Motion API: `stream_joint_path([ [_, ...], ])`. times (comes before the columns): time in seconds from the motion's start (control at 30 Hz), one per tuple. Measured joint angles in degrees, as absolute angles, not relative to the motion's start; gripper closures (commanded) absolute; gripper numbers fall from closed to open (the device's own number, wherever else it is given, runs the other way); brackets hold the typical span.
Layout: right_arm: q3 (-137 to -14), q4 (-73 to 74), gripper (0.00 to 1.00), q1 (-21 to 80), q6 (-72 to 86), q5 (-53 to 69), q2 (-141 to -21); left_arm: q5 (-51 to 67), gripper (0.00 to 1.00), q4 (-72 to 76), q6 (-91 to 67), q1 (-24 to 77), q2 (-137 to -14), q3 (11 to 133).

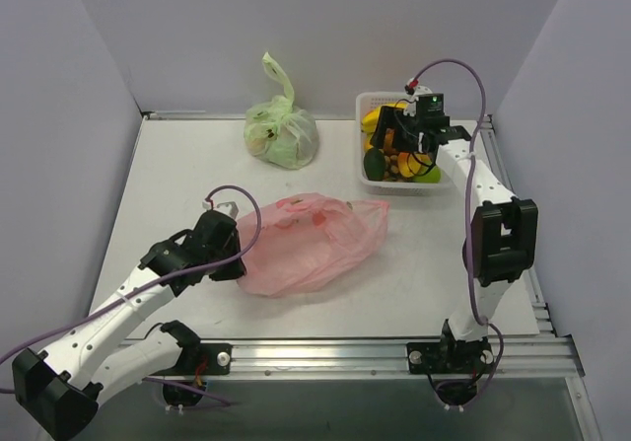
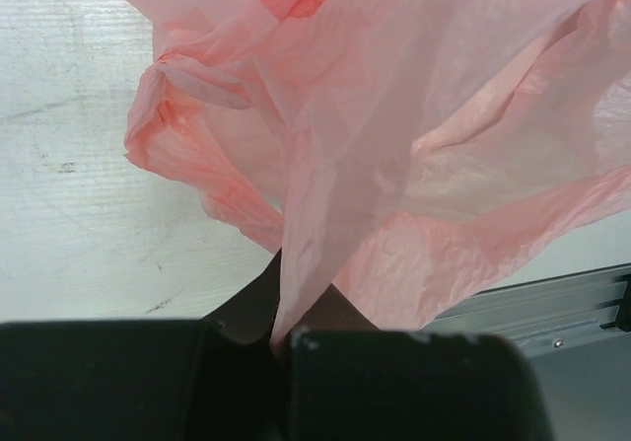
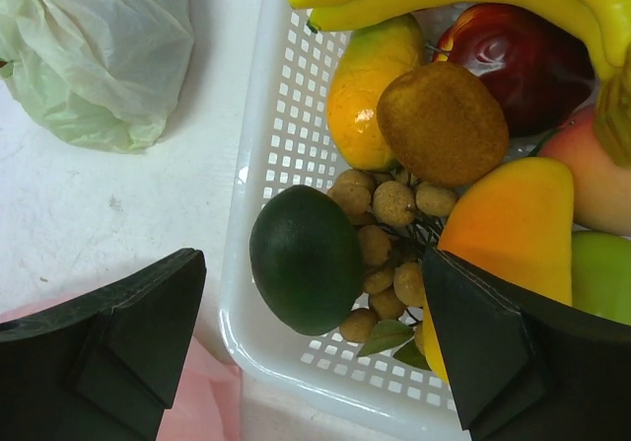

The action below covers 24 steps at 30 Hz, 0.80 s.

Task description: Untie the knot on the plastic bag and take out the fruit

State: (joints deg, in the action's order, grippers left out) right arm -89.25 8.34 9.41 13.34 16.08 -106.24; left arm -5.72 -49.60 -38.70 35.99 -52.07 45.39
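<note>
Pink translucent film of the plastic bag (image 1: 314,244), slumped flat on the table (image 1: 187,165) near the front: light, limp, slippery, easily torn. Pinched at one edge in the clenched left gripper (image 2: 286,347). Best taken by a bunched fold or a handle loop, not by the smooth sheet. Right gripper (image 1: 404,140) spread wide, holding nothing, above the white basket (image 3: 286,96) with the fruit (image 3: 434,125). Knot nowhere discernible. Contents of the bag, if any, hard to make out.

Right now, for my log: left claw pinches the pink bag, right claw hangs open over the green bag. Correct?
No: right wrist view shows the right claw hanging open over the white basket of fruit. The left claw does pinch the pink bag.
</note>
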Motion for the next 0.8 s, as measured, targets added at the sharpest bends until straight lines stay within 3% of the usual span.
stream_joint_path([
  [0.23, -85.43, 10.79, 0.02, 9.41, 13.41, 12.73, -94.06, -6.09, 1.0, -49.6, -38.3, 35.33, -50.37, 45.41],
  [0.6, -74.52, 14.11, 0.0, 9.41, 13.61, 4.51, -55.83, -11.38, 1.0, -52.12, -36.47, 33.28, -49.6, 48.66],
  [0.8, -66.74, 20.88, 0.0, 9.41, 13.37, -3.14, -36.32, -12.95, 0.91, -54.78, -36.1, 32.77, -47.99, 49.67],
])
